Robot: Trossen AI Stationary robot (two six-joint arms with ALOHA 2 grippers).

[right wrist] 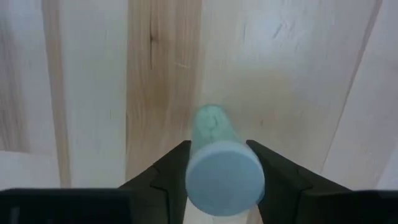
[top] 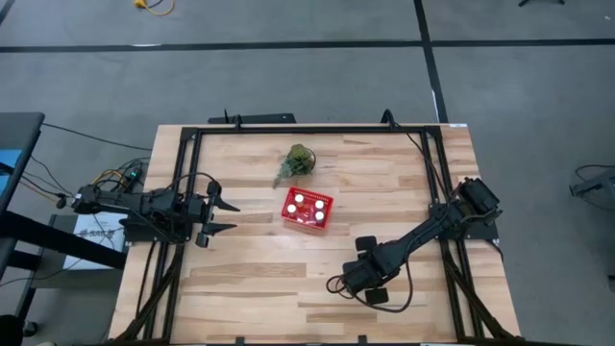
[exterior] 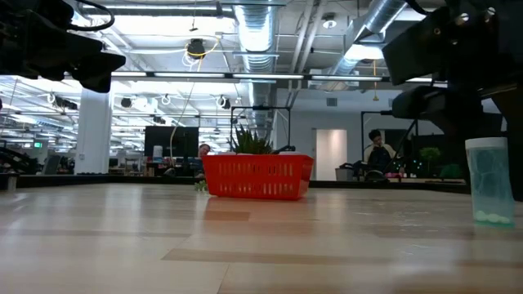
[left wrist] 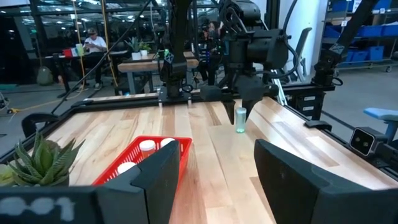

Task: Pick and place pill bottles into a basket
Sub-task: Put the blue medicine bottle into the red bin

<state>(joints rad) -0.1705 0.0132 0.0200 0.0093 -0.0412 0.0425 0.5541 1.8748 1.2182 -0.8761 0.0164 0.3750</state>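
A pale translucent pill bottle (right wrist: 219, 163) with a light cap stands upright on the wood near the table's front right; the low view shows the same pill bottle (exterior: 490, 181) with its base on the table. My right gripper (right wrist: 224, 177) points down over it, shut on its top; in the high view my right gripper (top: 370, 286) hides it. The red basket (top: 307, 210) sits mid-table with several white bottles inside. My left gripper (top: 223, 216) waits open at the table's left side, level, with nothing between its fingers. My right gripper pinches the bottle's capped top end (right wrist: 194, 171) between its two fingers (right wrist: 171, 174), one on each side of the round cap. The fingers come from above, pointing down. The bottle stands upright with its base (exterior: 493, 217) on the table.
A green leafy plant (top: 296, 161) stands just behind the basket toward the far edge. A black frame (top: 288, 129) runs along the table's far and side edges. Bare wood lies between the basket and my right gripper.
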